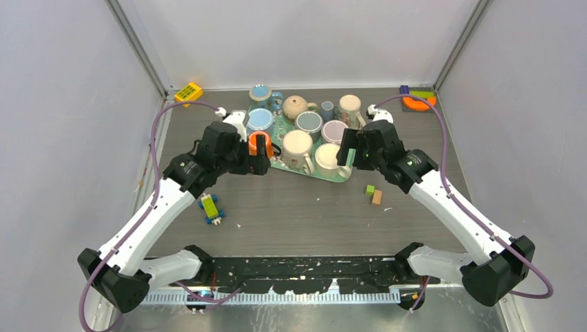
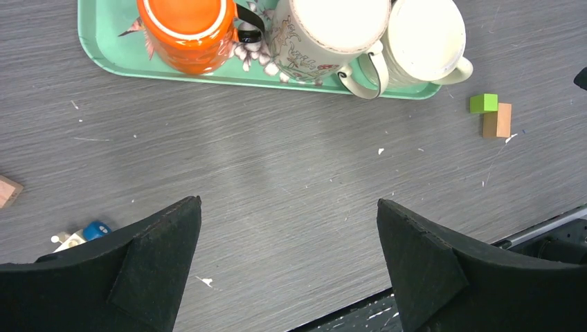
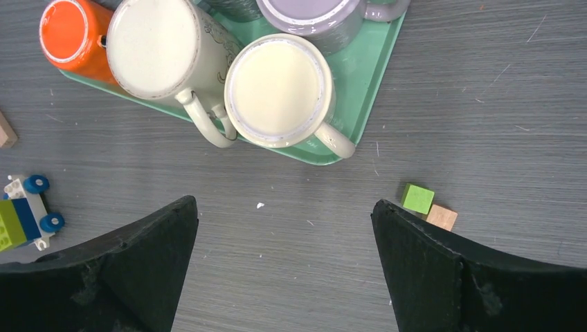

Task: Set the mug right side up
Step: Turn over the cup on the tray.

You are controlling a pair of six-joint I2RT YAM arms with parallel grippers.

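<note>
The left claw [image 2: 287,207] is open as wide as it can go and holds nothing. It hangs over the bare gray table [image 2: 277,159]. The right claw [image 3: 284,204] is wide open and empty too.

Seen from the left claw, the orange mug [image 2: 187,31] is at 11 o'clock. It sits bottom up on the green tray [image 2: 111,59]. The flower mug [image 2: 325,28] is at 12 o'clock, just beside it. The cream mug [image 2: 422,38] is at 1 o'clock. Both are bottom up.

A green block [image 2: 483,103] and a brown block [image 2: 498,121] touch at 2 o'clock, off the tray.
</note>
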